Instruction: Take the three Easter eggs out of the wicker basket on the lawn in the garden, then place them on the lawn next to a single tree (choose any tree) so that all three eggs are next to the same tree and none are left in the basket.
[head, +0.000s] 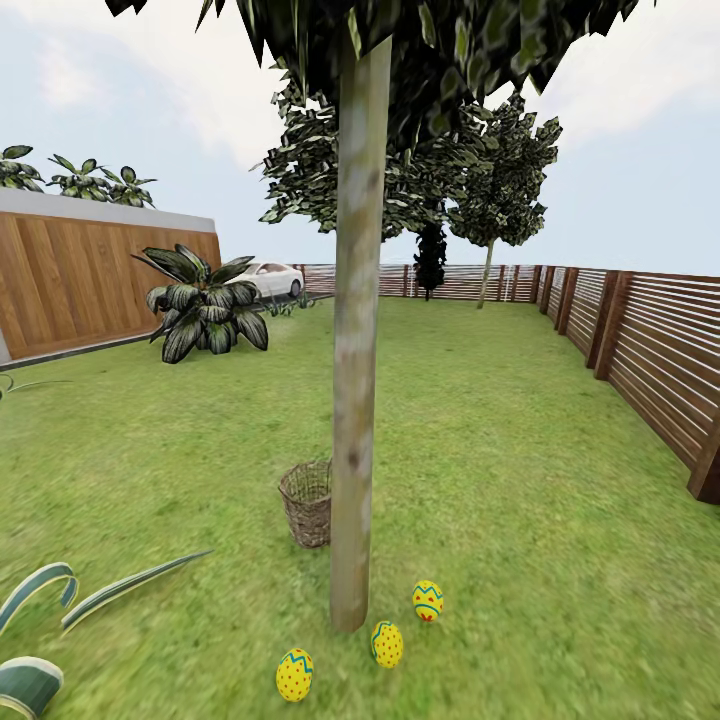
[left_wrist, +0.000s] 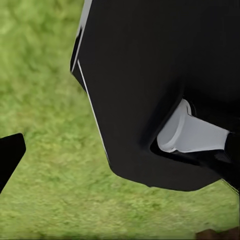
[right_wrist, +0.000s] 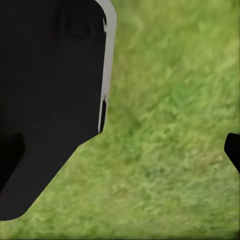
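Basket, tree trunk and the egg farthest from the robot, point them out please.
basket (head: 305, 503), head view, woven side wall.
tree trunk (head: 358, 350), head view, middle of the bark.
far egg (head: 428, 600), head view, its yellow belly.

Trunk (head: 357, 400) blocks basket (head: 306, 503); eggs (head: 386, 644) reachable frm front.

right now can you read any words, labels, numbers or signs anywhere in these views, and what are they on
No readable text in any view.
Easter eggs: only painted dots and zigzag bands, no letters.
Wicker basket: no label.
Tree trunk: bare.
White car beyond the fence: too small to show a plate or badge.
Wrist views: grass and dark robot parts, no markings.
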